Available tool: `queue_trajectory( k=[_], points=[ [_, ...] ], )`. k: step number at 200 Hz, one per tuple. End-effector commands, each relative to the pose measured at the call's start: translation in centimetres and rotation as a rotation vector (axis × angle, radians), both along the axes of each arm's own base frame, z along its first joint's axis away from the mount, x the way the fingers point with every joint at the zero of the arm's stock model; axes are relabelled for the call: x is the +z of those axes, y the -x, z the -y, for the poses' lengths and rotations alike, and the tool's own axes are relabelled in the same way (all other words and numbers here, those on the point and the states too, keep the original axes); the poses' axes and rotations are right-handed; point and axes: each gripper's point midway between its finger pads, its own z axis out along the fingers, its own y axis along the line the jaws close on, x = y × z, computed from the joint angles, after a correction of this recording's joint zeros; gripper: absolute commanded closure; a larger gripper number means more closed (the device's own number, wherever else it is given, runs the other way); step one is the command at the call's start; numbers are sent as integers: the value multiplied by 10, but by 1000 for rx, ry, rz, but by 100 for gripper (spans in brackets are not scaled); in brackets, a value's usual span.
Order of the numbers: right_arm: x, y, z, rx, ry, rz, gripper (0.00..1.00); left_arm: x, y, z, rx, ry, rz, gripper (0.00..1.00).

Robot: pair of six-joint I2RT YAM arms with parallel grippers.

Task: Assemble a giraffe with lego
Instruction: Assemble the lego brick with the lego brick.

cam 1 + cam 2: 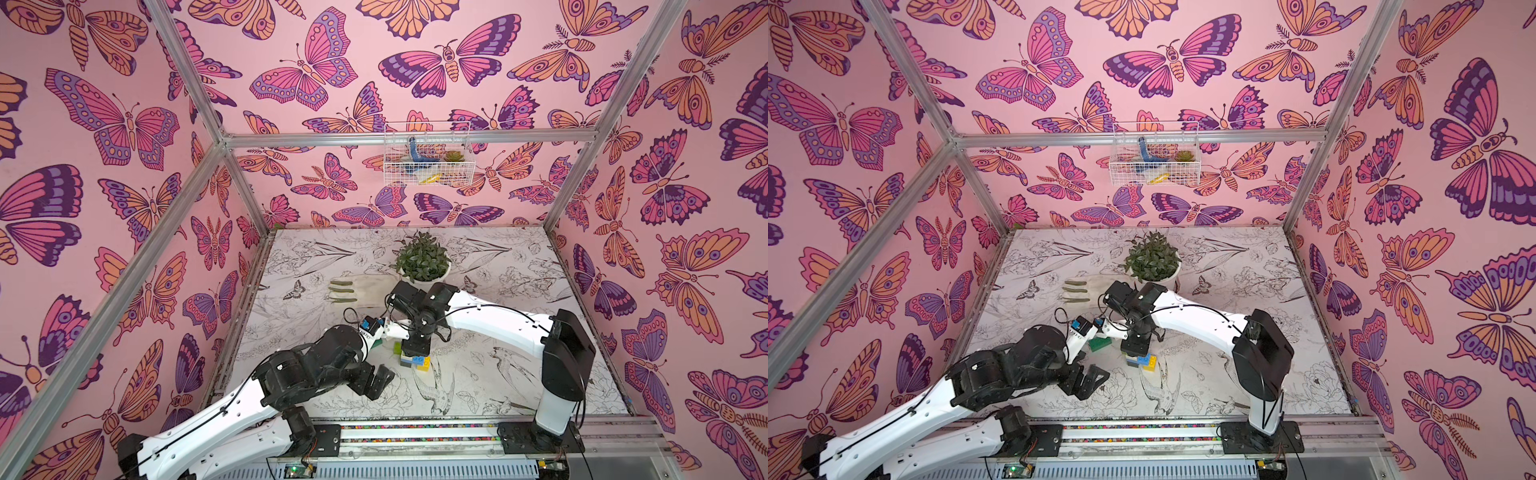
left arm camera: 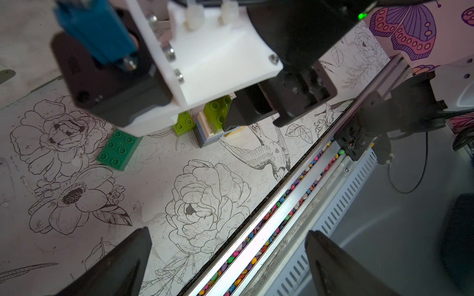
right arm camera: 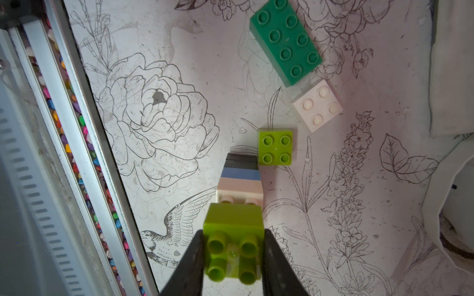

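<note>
My right gripper [image 3: 234, 234] is shut on a lime lego brick [image 3: 233, 223], studs facing the camera. It holds the brick right over the giraffe stack [image 3: 241, 176], which shows black, blue and white layers. I cannot tell whether the brick touches the white top. In both top views the stack [image 1: 416, 360] [image 1: 1140, 360] stands on the table's middle front, with yellow at its base and the right gripper [image 1: 415, 343] over it. Loose lego lies beside it: a lime brick [image 3: 275, 146], a white brick [image 3: 318, 105] and a long dark green brick [image 3: 286, 41] [image 2: 116, 150]. My left gripper [image 2: 228, 232] [image 1: 380, 380] is open and empty, left of the stack.
A potted plant [image 1: 423, 259] stands at the back centre, with a pale glove [image 1: 361, 289] with green fingertips to its left. A wire basket [image 1: 428, 153] hangs on the back wall. The metal rail [image 1: 415, 432] with coloured pebbles runs along the table's front edge.
</note>
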Motion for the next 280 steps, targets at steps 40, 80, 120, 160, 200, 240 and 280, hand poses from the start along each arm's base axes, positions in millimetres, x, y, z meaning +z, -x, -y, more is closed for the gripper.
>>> queue_trajectory(
  k=[40,80,120,160,200,240,280],
  points=[
    [-13,1,-3,-18,32,-23,79,-15,3,-5,1,-53,-28,0],
    [-15,0,-2,-27,41,-21,79,-15,3,-5,4,-53,-26,0],
    [-28,3,9,-24,96,-34,80,-16,3,-5,1,-57,-29,0],
    [-49,11,23,-42,136,-75,80,-18,2,-5,4,-62,-30,0],
    [-66,21,30,-52,154,-113,80,-18,2,-5,6,-66,-32,0],
    [-60,32,36,-64,124,-140,81,-18,1,-6,13,-65,-27,0],
    [-49,51,50,-52,104,-178,80,-16,-2,-8,34,-58,-15,0]
  ],
)
